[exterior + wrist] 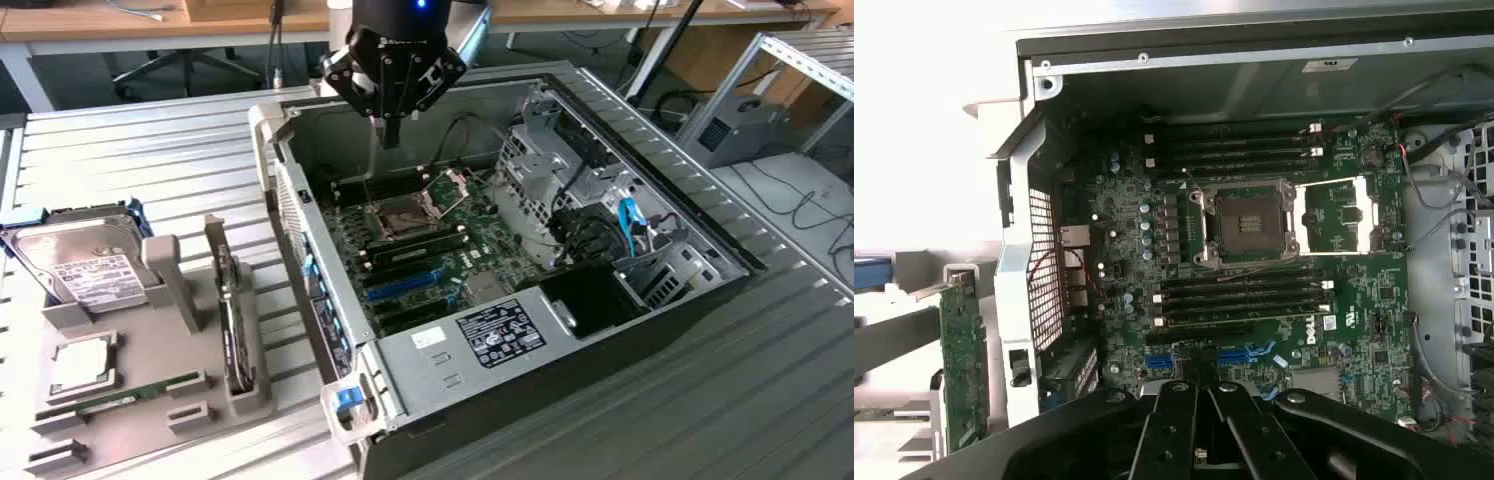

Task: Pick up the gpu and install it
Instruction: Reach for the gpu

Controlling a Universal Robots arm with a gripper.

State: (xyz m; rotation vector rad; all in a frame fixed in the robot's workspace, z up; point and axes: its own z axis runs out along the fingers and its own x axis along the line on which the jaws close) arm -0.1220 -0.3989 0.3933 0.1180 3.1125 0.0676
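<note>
well apart from gripper [390, 135], gpu [235, 330]

Even, diffuse light from overhead fills the exterior view. The table [160, 160] shows pale, with only faint shadows beside what stands near its left edge. Inside the case [694, 250] the light falls off: the motherboard [427, 235] lies in soft shade, deepest along the far wall below the gripper [388, 135]. A small blue light glows on the arm [400, 15]. In the wrist view, everything outside the case is blown out to white glare that bleeds around the gpu [962, 360], while the motherboard stays dim and the gripper is a near-black mass.
</note>
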